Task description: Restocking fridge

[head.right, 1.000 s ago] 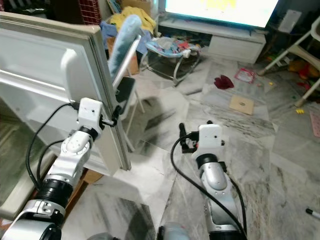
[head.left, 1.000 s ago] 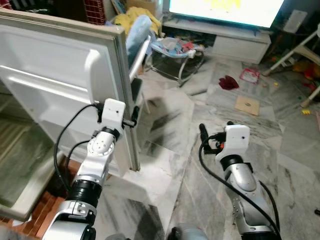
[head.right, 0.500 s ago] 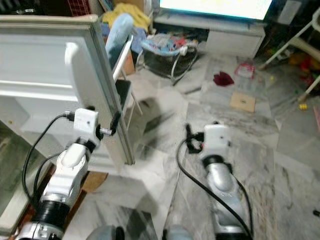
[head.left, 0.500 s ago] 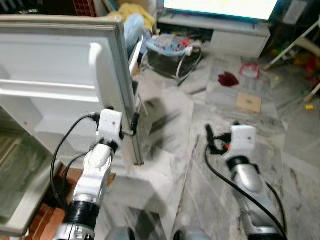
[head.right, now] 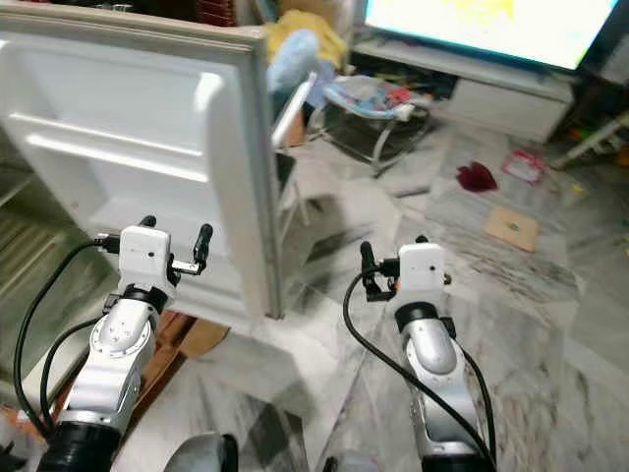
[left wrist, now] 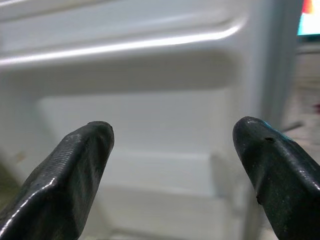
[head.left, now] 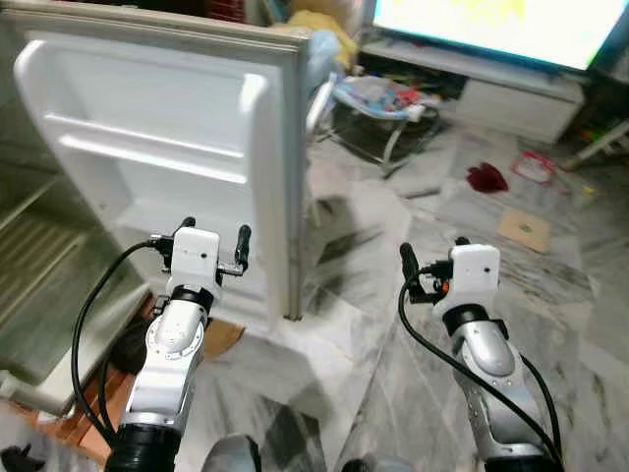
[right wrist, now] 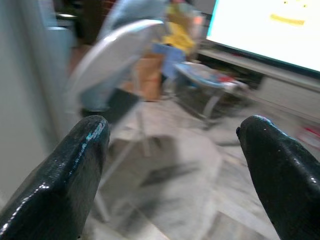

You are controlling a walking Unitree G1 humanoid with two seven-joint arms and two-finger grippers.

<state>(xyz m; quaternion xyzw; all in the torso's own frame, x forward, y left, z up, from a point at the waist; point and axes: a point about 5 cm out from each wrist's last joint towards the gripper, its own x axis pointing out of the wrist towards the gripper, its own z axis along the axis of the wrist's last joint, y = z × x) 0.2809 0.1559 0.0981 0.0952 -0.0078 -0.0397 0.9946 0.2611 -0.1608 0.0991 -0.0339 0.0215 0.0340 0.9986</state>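
From the head cameras, the left gripper (head.left: 214,239) is up in front of the inner side of the open fridge door (head.left: 167,147), fingers spread wide and holding nothing; the door's edge is just off to its right and the fridge cabinet (head.left: 44,295) sits to its left. The right gripper (head.left: 430,264) hangs over the marble floor (head.left: 354,324), well clear of the door; from here I can't tell how open it is. Left wrist cam: both black fingers (left wrist: 75,170) are far apart, with the white door shelves (left wrist: 150,100) straight ahead of them, not touching. Right wrist cam: fingers (right wrist: 70,170) also wide apart and empty, pointing toward a blurry chair (right wrist: 117,75) and a bright TV screen (right wrist: 270,30) further off.
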